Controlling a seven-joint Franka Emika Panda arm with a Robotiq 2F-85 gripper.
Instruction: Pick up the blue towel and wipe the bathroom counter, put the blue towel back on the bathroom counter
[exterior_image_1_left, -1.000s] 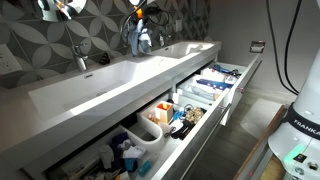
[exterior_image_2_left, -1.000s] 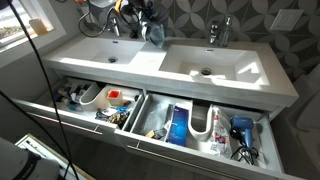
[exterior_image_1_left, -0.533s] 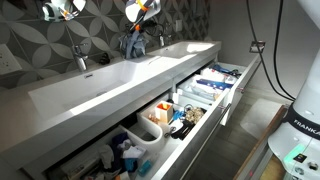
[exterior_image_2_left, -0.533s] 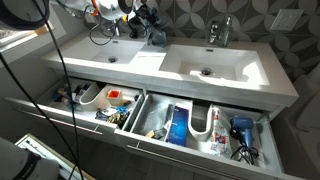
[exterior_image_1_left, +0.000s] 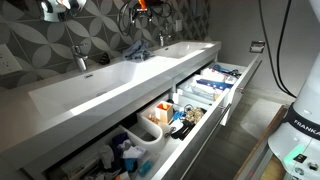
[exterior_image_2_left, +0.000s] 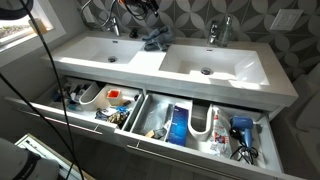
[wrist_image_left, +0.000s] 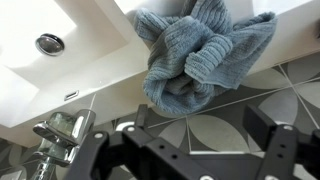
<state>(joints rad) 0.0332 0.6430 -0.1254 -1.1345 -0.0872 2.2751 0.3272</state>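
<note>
The blue towel (wrist_image_left: 200, 55) lies crumpled on the white bathroom counter (wrist_image_left: 40, 75) by the tiled back wall, between the two basins. It shows in both exterior views (exterior_image_1_left: 136, 52) (exterior_image_2_left: 155, 41). In the wrist view my gripper (wrist_image_left: 200, 130) stands open, its black fingers (wrist_image_left: 262, 125) wide apart with only the patterned tile between them. It hovers clear of the towel and touches nothing. In both exterior views the gripper (exterior_image_1_left: 140, 8) (exterior_image_2_left: 135, 6) hangs at the top edge, above the towel.
Chrome faucets (exterior_image_1_left: 82, 60) (exterior_image_2_left: 215, 33) stand behind each basin. Two wide drawers (exterior_image_1_left: 175, 110) (exterior_image_2_left: 170, 120) hang open under the counter (exterior_image_2_left: 140, 62), with several toiletries inside. A drain (wrist_image_left: 48, 43) and a faucet (wrist_image_left: 60, 135) show near the towel.
My gripper was shut on the towel and held it above the counter. It has opened and let the towel go onto the counter, then lifted away upward.
</note>
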